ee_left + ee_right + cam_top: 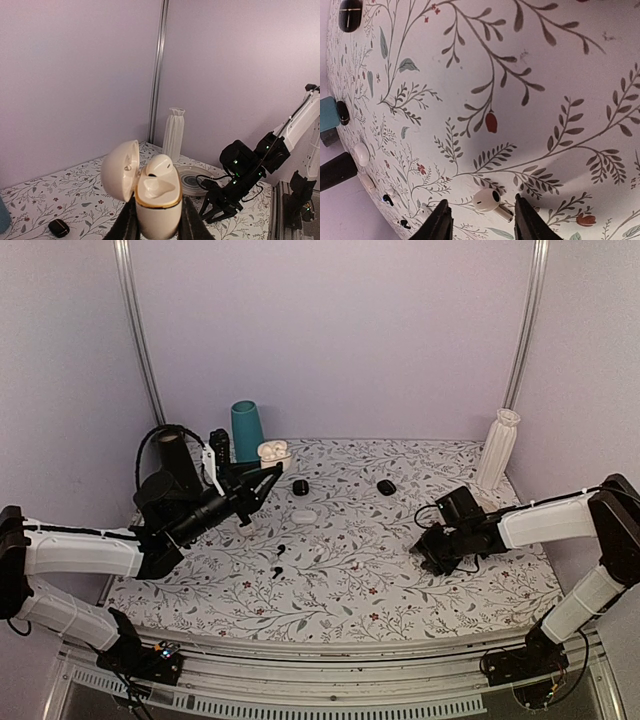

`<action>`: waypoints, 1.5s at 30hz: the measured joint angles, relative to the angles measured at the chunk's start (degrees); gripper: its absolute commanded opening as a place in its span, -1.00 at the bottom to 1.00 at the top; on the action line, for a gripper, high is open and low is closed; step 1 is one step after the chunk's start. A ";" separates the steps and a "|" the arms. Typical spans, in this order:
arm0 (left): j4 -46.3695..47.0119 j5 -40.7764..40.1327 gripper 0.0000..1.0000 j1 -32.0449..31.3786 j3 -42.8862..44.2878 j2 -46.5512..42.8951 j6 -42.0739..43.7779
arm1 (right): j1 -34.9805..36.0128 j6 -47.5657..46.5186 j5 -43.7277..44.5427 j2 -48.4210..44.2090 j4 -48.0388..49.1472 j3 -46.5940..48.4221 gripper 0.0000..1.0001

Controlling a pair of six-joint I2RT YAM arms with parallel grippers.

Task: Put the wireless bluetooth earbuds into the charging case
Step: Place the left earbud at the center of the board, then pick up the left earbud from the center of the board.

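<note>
Right claw (482, 225) low over the floral surface (545, 75), jaws partly open, gripping nothing. A white earbud (487, 199) lies on the surface between its fingertips, touching neither. Farther back, left claw (159, 227) up in the air, clamped on the white case (157, 200): upright, lid open, second earbud (159, 165) seated inside. Vase (498, 448) at the far wall.

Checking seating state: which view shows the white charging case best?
Left wrist. The charging case fills the foreground, clamped in the left gripper, lid open, one earbud seated, the other hollow empty. Top external shows it only as a small white blob at that gripper. Right wrist doesn't show it.
</note>
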 measured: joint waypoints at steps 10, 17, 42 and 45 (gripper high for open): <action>0.04 -0.02 -1.00 0.00 0.00 -0.11 0.00 | -0.07 -23.32 2.16 -0.94 -4.26 7.10 0.21; -0.09 -0.07 -1.00 0.00 0.00 -1.05 0.07 | -0.09 -44.65 3.10 -0.90 -8.26 9.16 0.20; -2.97 0.04 -1.00 0.00 0.79 -1.49 0.92 | 2.78 -71.63 4.07 8.92 -17.11 14.93 -0.28; -3.17 0.13 -1.00 0.00 1.03 -1.49 0.92 | 3.21 -72.04 4.09 9.75 -17.51 15.47 -0.35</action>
